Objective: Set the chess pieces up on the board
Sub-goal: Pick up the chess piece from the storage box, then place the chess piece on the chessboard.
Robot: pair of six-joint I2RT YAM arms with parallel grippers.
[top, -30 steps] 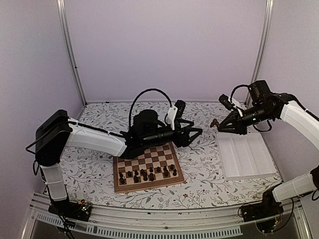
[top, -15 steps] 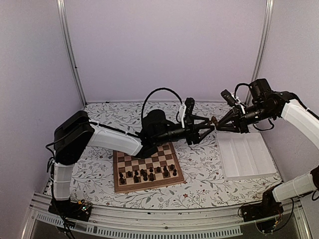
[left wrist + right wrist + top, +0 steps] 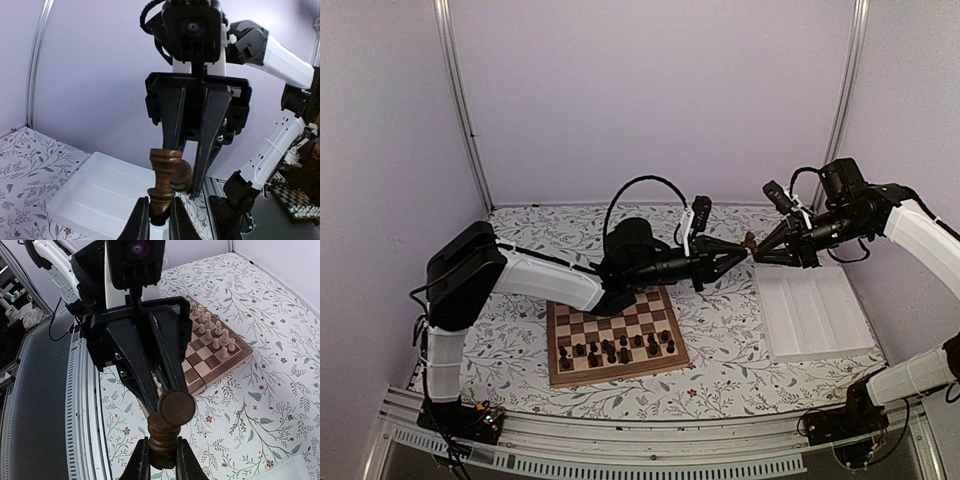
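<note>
**knightfork:** Wooden board (image 3: 617,345) up front, and past its far edge the piece (image 3: 167,427) hangs mid-air, well above the table, left of the tray (image 3: 815,315). Right claw (image 3: 160,460) is clenched on one end, and left claw (image 3: 156,222) looks pinched onto the other. My worry: if right lets go before left has a proper bite, the piece drops and rolls off somewhere. And if both hang on while either arm pulls, it twists crooked in the grip.

**rookie_bot:** Agreed. A skewed grip also means it could land tilted and clip the men (image 3: 615,350) standing on the near rows. Looks-wise it's a small turned chessman, reddish brown, with stacked rings on the stem and a flat round base facing the right wrist cam. I'd guess the finish is slick, so it's slippery. Can't tell which rank it is.
</note>
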